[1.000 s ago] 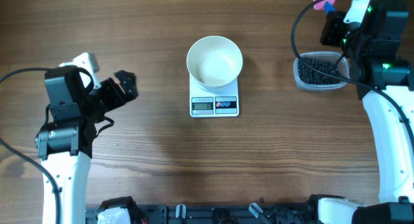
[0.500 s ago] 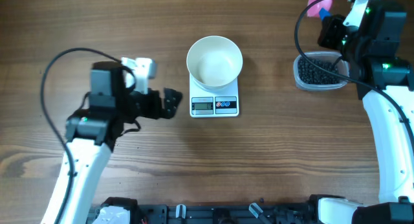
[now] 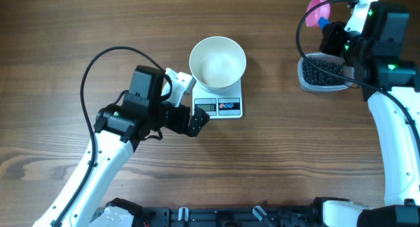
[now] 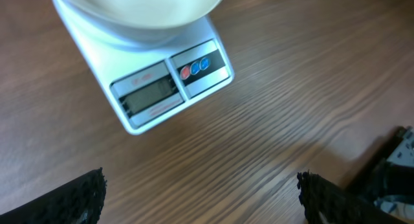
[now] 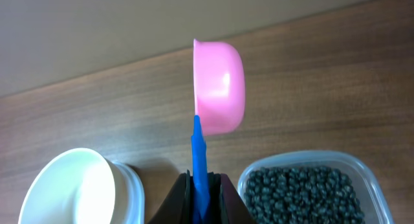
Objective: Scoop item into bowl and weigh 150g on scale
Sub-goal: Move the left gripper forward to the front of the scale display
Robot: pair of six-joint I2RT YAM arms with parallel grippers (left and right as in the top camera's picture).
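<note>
One bowl (image 3: 217, 61), one scale (image 3: 218, 107), one scoop (image 3: 317, 6), one tub (image 3: 325, 88), many beans (image 3: 321, 71).

The bowl (image 3: 217, 61) is showing plain white. The scale (image 3: 218, 107) is showing white too, its display (image 4: 150, 94) grey, its buttons (image 4: 195, 67) red and blue. The scoop (image 5: 218, 86) is gleaming pink on a blue handle, the beans (image 3: 321, 71) black, the table (image 3: 131, 30) brown woodgrain.

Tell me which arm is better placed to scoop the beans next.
Right. The right gripper is shut on the pink scoop by its blue handle, close to the tub of beans. The left gripper is open, empty, by the scale.
</note>
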